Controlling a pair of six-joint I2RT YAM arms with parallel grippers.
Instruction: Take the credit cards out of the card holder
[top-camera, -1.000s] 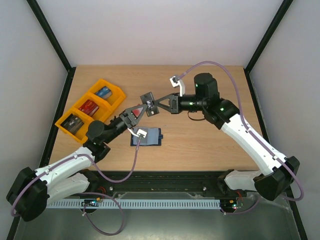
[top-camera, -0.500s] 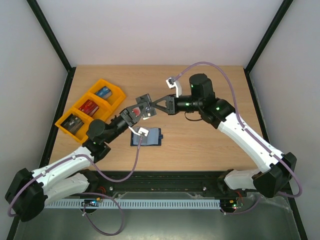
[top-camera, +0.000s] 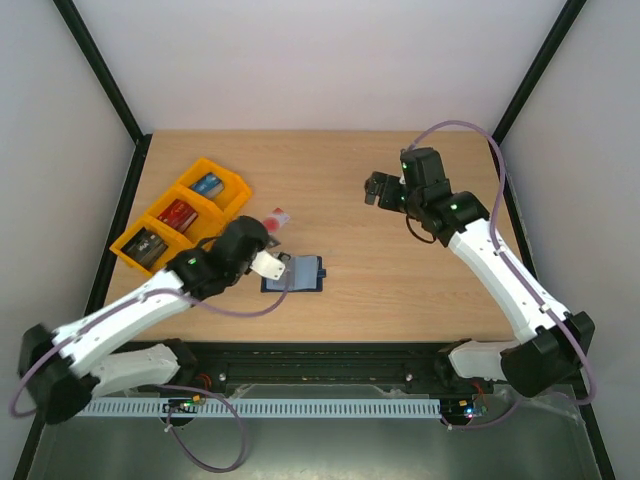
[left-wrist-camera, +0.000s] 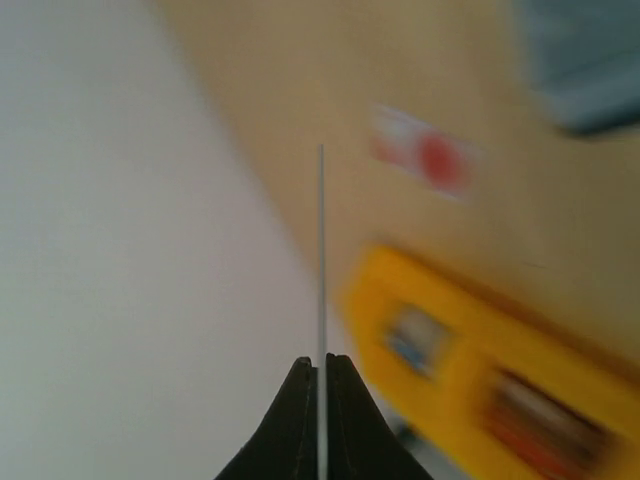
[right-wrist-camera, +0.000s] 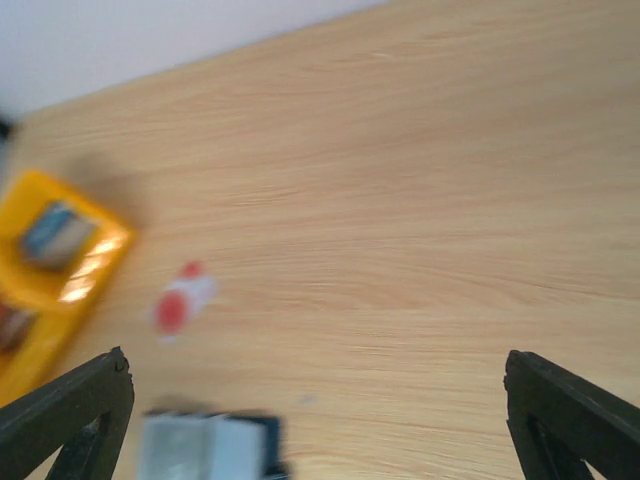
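Note:
The card holder (top-camera: 300, 273) lies open on the table, navy with a pale inside; it also shows blurred in the right wrist view (right-wrist-camera: 205, 445). A white credit card with a red round mark (top-camera: 277, 219) lies flat on the wood just beyond it, also in the left wrist view (left-wrist-camera: 425, 155). My left gripper (left-wrist-camera: 320, 358) is shut on a thin grey card (left-wrist-camera: 320, 250) seen edge-on; its face is hidden. The left wrist (top-camera: 243, 243) hovers left of the holder. My right gripper (top-camera: 375, 190) stands wide open and empty over the far right of the table, well apart from both cards.
An orange three-compartment tray (top-camera: 180, 215) with small items sits at the far left of the table, close to my left gripper. Black frame posts and white walls border the table on three sides.
The right gripper has opened and pulled back to the right. The left gripper has shut on a thin card and drawn back toward the holder. The white red-marked card now lies on the table.

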